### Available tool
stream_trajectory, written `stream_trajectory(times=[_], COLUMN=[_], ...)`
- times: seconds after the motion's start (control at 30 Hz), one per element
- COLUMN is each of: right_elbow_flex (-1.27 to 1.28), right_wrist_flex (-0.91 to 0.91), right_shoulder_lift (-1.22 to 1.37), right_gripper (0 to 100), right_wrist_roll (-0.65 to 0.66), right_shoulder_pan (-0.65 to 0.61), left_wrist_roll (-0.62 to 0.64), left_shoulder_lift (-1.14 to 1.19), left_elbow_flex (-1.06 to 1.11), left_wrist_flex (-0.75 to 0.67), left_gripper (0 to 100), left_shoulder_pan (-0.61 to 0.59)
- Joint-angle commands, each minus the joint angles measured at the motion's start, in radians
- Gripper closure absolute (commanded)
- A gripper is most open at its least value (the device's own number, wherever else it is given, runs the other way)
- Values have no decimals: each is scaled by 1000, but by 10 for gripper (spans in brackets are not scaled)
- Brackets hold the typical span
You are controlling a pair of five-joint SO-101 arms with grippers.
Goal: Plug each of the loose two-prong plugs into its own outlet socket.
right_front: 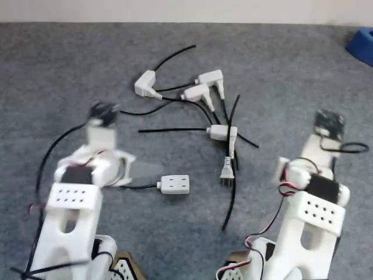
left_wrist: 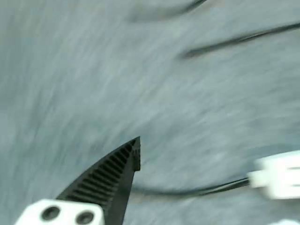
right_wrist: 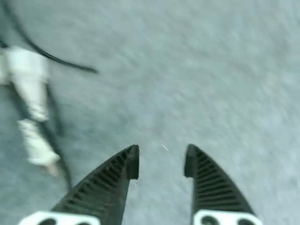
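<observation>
Several white outlet sockets with plugs in them on black cords lie across the grey carpet: one (right_front: 145, 84) far left, two (right_front: 211, 77) (right_front: 197, 92) side by side at the back, one (right_front: 222, 132) in the middle. Another plug (right_front: 227, 172) lies prongs-down nearer me, also seen as the plug (right_wrist: 28, 108). Another white outlet socket (right_front: 175, 184) (left_wrist: 279, 176) lies near the front centre. My left gripper (right_front: 143, 170) hovers just left of the socket, with one black finger (left_wrist: 117, 173) showing and the socket to the right of it. My right gripper (right_wrist: 161, 161) is open over bare carpet, to the right of the plugs.
Black cords (right_front: 175, 129) cross the middle of the carpet. A blue object (right_front: 361, 45) sits at the far right corner. Bare carpet (right_front: 58, 76) stretches along the left side and on the right between the plugs and the right arm.
</observation>
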Motion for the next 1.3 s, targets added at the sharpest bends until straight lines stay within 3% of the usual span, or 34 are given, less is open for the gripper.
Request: stream_trajectory(times=[0.0, 0.23, 0.33, 0.53, 0.7, 0.73, 0.9, 1.1, 1.17, 1.27], right_elbow_flex=[45, 130, 147, 177, 179, 179, 180, 180, 180, 180], right_wrist_flex=[27, -59, -79, -85, -85, -85, -85, -85, -85, -85], right_shoulder_lift=[-24, -24, -24, -24, -24, -24, -24, -24, -24, -24], right_gripper=[815, 815, 815, 815, 815, 815, 815, 815, 815, 815], right_wrist_roll=[80, 94, 92, 94, 92, 92, 95, 94, 92, 92], right_shoulder_pan=[45, 41, 39, 39, 39, 39, 39, 39, 39, 42], left_wrist_roll=[8, 6, -2, -48, -72, -157, -847, -1402, -1491, -1323], left_shoulder_lift=[140, 763, 958, 1136, 1162, 1164, 1161, 1155, 1155, 1171], left_elbow_flex=[-257, -760, -977, -1343, -1503, -1509, -1446, -1383, -1402, -1442], left_wrist_flex=[18, 29, 114, 325, 486, 506, 729, 875, 867, 752], left_gripper=[441, 441, 443, 628, 736, 736, 711, 621, 621, 621], left_shoulder_pan=[272, 343, 372, 426, 420, 417, 364, 361, 384, 449])
